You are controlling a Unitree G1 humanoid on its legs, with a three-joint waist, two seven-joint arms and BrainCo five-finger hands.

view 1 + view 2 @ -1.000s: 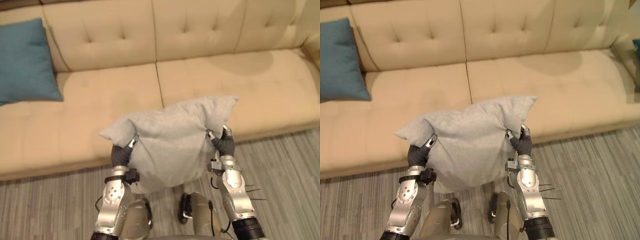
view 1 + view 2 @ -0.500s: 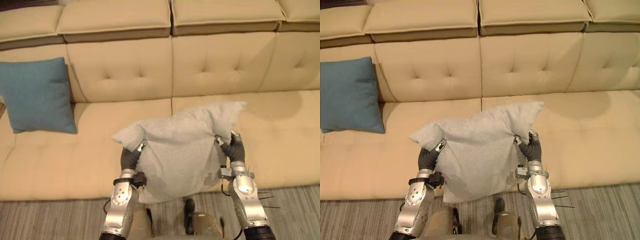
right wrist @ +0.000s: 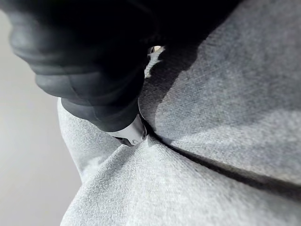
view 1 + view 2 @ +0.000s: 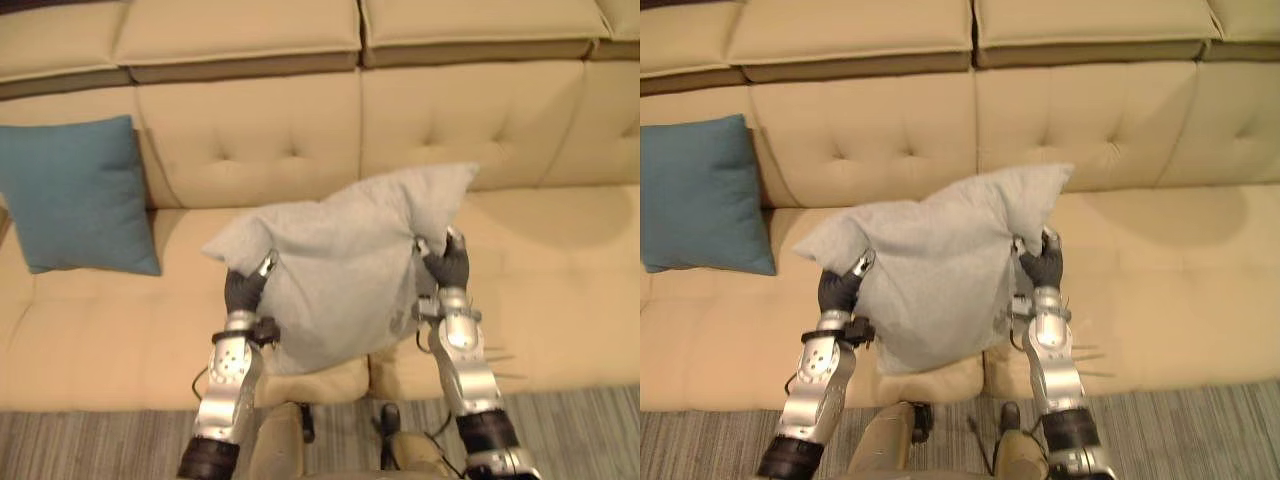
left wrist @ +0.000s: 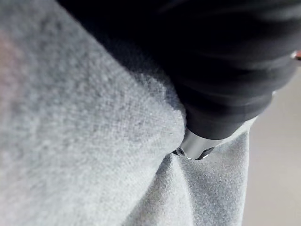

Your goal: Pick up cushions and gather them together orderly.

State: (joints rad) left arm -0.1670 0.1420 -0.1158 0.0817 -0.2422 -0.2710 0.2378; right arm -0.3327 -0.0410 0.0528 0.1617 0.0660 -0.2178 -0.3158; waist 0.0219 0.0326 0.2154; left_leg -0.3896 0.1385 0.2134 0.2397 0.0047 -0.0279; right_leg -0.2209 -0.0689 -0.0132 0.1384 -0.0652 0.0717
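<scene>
A light grey cushion [image 4: 340, 265] hangs tilted in the air over the middle of the beige sofa's seat [image 4: 90, 320], held between both hands. My left hand [image 4: 243, 291] grips its left side and my right hand [image 4: 448, 266] its right side just under the raised corner. In the left wrist view the dark hand cover [image 5: 225, 70] presses into the grey cloth [image 5: 70, 141], with a finger dug into a fold. The right wrist view has the same grip, hand [image 3: 94, 70] against cloth [image 3: 211, 117]. A teal cushion [image 4: 75, 190] leans on the backrest at the sofa's left end.
The sofa's tufted backrest [image 4: 450, 120] runs across the whole view behind the cushion. Bare seat lies between the teal cushion and the grey one, and to the right [image 4: 570, 290]. Striped grey floor [image 4: 90, 445] lies along the sofa's front edge.
The camera has shifted up and closer to the sofa. The grey cushion, still held by both hands, has moved from over the sofa's front edge to above the seat, and higher.
</scene>
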